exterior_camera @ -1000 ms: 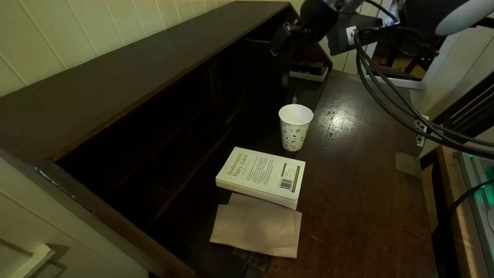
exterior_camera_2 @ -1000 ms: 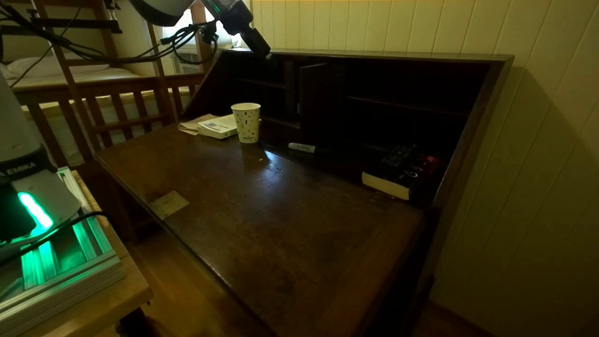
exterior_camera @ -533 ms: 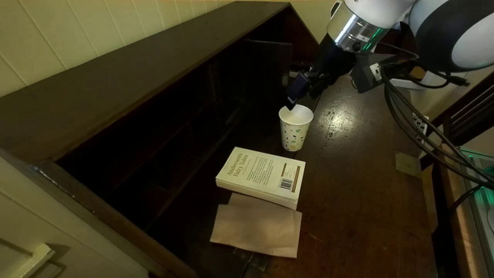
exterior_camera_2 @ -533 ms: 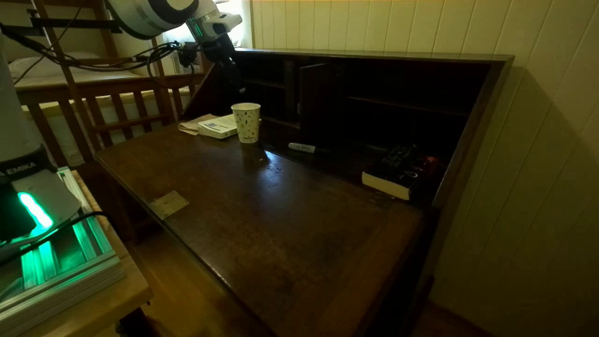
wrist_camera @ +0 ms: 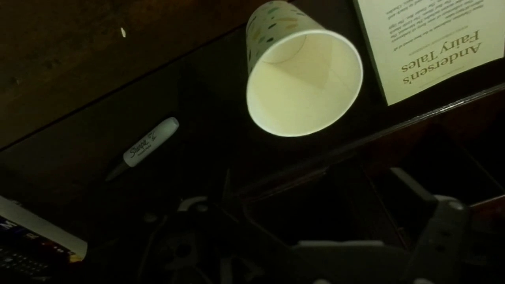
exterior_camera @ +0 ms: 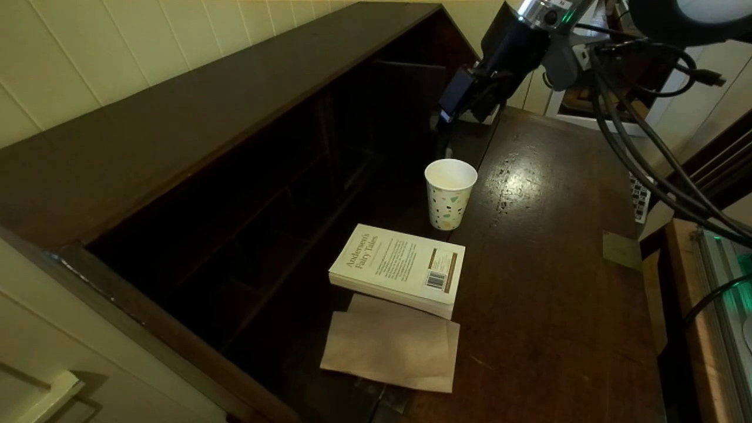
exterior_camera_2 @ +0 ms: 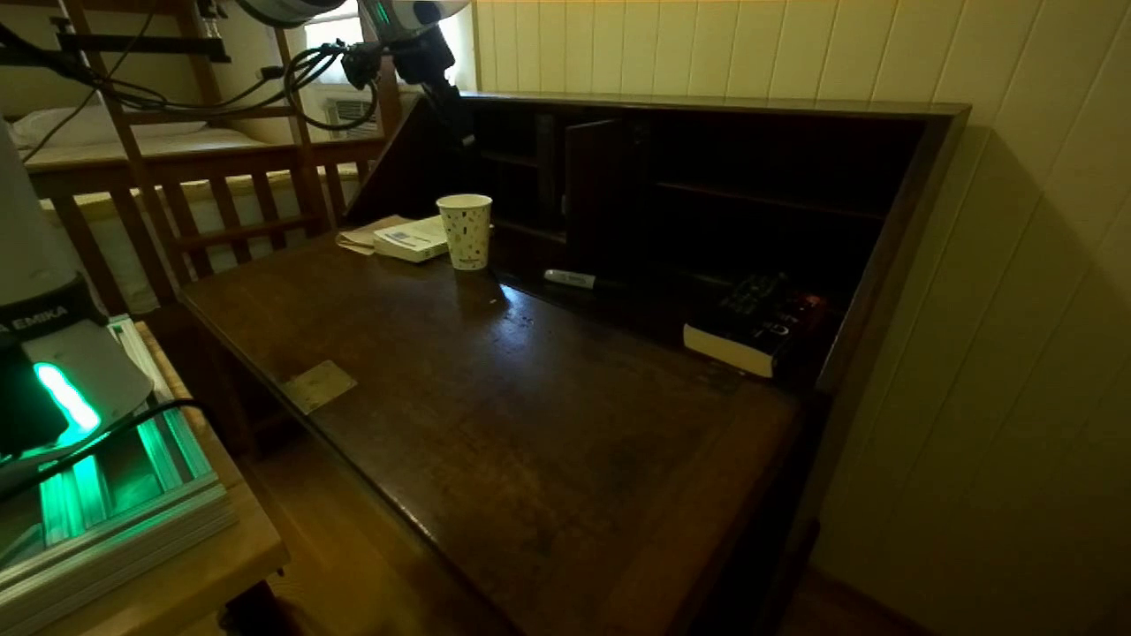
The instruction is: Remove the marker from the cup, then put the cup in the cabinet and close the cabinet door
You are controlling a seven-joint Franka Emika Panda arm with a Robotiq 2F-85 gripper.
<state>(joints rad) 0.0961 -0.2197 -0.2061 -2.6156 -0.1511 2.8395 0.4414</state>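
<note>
The white paper cup (exterior_camera: 447, 202) stands upright on the desk in both exterior views (exterior_camera_2: 466, 237). In the wrist view I look into the cup (wrist_camera: 303, 98), and no marker shows inside. The marker (exterior_camera_2: 570, 279) lies on the desk by the cabinet, and in the wrist view (wrist_camera: 150, 142) it lies beside the cup. The dark cabinet (exterior_camera: 235, 100) runs along the wall, and its small door (exterior_camera_2: 594, 190) stands open. My gripper (wrist_camera: 311, 173) is open and empty, with its fingers wide apart. In an exterior view the gripper (exterior_camera_2: 466, 140) hangs above and behind the cup.
A white book (exterior_camera: 399, 267) lies near the cup, with brown paper (exterior_camera: 390, 346) beside it. A thick dark book (exterior_camera_2: 733, 340) lies at the cabinet's far end. The open door sticks out over the desk. Loose cables (exterior_camera: 634, 129) hang from the arm.
My gripper came down toward the cup, then rose again a little. The cup, marker and cabinet door have not moved.
</note>
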